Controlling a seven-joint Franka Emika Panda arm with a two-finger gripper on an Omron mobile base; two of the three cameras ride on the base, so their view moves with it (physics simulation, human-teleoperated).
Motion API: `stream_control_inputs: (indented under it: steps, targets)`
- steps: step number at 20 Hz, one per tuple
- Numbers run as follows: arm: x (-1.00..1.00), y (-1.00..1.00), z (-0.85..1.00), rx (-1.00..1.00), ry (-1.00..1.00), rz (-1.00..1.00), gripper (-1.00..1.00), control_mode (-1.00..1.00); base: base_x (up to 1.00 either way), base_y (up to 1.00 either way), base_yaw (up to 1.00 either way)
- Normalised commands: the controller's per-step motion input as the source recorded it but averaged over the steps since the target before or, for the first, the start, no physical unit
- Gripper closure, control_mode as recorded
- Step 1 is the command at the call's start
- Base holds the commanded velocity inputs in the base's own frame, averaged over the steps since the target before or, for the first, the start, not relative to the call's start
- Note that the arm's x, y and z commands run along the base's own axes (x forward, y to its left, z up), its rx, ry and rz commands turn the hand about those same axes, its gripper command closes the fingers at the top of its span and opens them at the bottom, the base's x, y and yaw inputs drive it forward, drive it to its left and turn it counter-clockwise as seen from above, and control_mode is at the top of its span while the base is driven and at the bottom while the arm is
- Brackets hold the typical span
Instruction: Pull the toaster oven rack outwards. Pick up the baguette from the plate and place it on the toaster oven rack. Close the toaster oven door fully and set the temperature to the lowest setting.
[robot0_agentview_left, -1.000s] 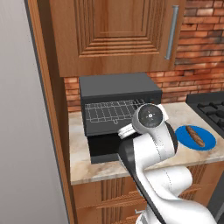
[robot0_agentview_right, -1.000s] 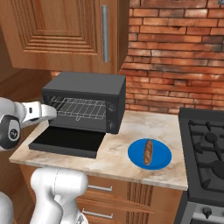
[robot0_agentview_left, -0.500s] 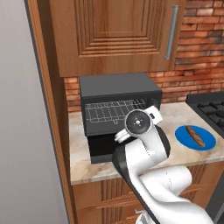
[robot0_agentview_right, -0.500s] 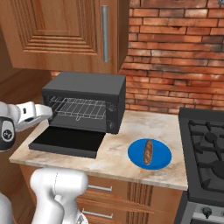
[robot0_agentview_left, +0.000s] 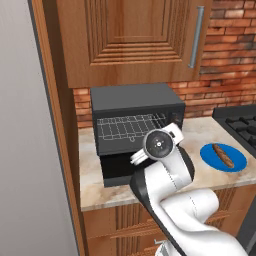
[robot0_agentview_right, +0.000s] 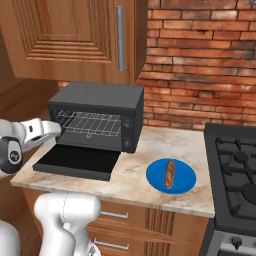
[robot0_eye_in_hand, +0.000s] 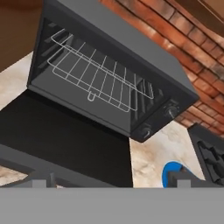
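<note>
Toaster oven (robot0_agentview_right: 100, 107) sits on the counter (robot0_agentview_right: 150, 187) with its door (robot0_agentview_right: 77, 162) flat open and the rack (robot0_eye_in_hand: 98, 76) inside. Gripper (robot0_eye_in_hand: 111, 180) is wide open, holding nothing — the baguette (robot0_agentview_right: 169, 173) lies on the blue plate (robot0_agentview_right: 186, 181).

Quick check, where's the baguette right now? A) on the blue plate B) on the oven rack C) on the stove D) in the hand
A: the baguette lies on the blue plate on the counter, right of the toaster oven; the toaster oven rack holds nothing.
</note>
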Motion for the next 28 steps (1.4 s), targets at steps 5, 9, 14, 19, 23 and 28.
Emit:
stream_control_inputs:
  steps: [5,9,14,19,23,28]
  targets:
    - [0.16,0.01,-0.21,0.0,-0.05,0.08,-1.0,-1.0,0.0,0.0,0.0]
    - [0.22,0.0,-0.16,0.0,0.0,0.04,-1.0,-1.0,0.0,0.0,0.0]
    - [0.33,0.0,-0.15,-0.01,0.0,0.0,-1.0,-1.0,0.0,0.0,0.0]
    - [0.4,0.01,-0.15,-0.05,0.0,0.0,-1.0,-1.0,0.0,0.0,0.0]
    - [0.4,0.01,-0.15,-0.05,0.0,0.0,-1.0,-1.0,0.0,0.0,0.0]
    - [0.36,0.05,-0.14,-0.08,0.0,0.0,-1.0,-1.0,0.0,0.0,0.0]
